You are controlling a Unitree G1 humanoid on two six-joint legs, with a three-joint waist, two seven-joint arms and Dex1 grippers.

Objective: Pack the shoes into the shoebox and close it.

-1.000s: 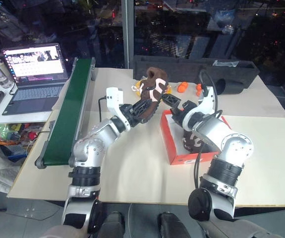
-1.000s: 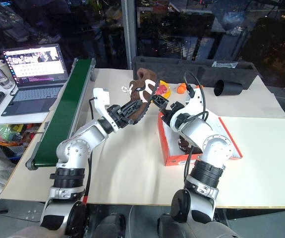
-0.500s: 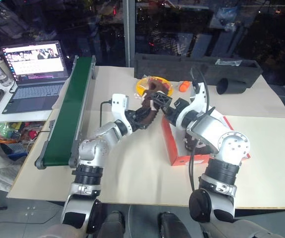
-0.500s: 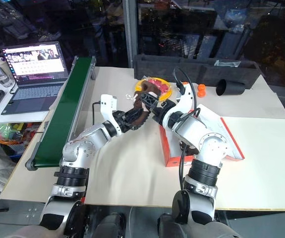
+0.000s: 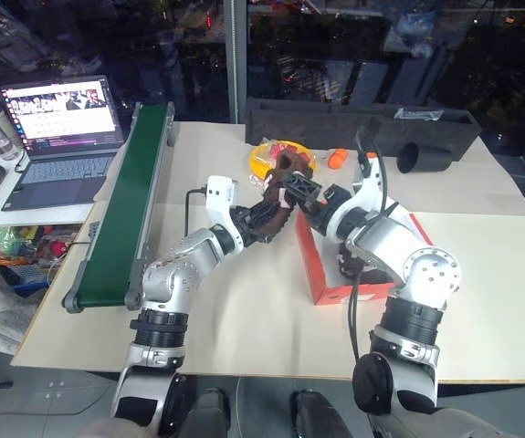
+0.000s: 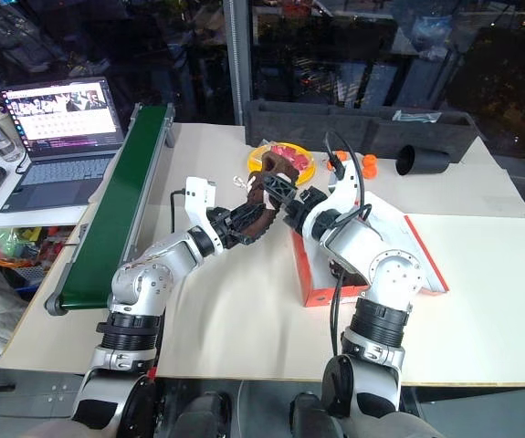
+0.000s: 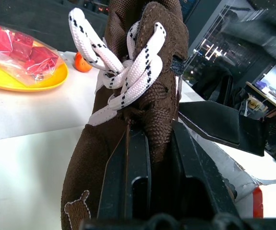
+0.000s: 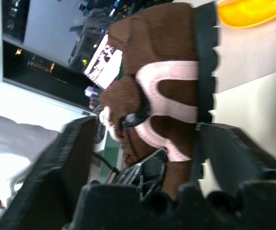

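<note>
A dark brown shoe (image 5: 281, 185) with white laces hangs above the table, left of the shoebox. My left gripper (image 5: 258, 215) is shut on its lower part, its fingers (image 7: 128, 177) clamped on the brown upper. My right gripper (image 5: 310, 194) is open and straddles the same shoe (image 8: 162, 86) from the box side; one serrated finger (image 8: 206, 72) lies against it, and a gap shows at the other finger. The red-orange shoebox (image 5: 320, 276) stands open with its lid (image 6: 419, 246) lying to the right. The other shoe (image 5: 350, 263) lies inside.
A green conveyor belt (image 5: 127, 208) runs along the table's left side, with a laptop (image 5: 59, 123) beyond it. Behind the shoe are a yellow plate (image 5: 264, 153) with a red packet and small orange pieces (image 5: 337, 158). A long dark grey tray (image 5: 353, 123) and a black cup (image 5: 424, 158) stand at the back.
The held shoe has come down and slightly toward the box with my left gripper. My right gripper's fingers have narrowed around it. The camera has also shifted.
</note>
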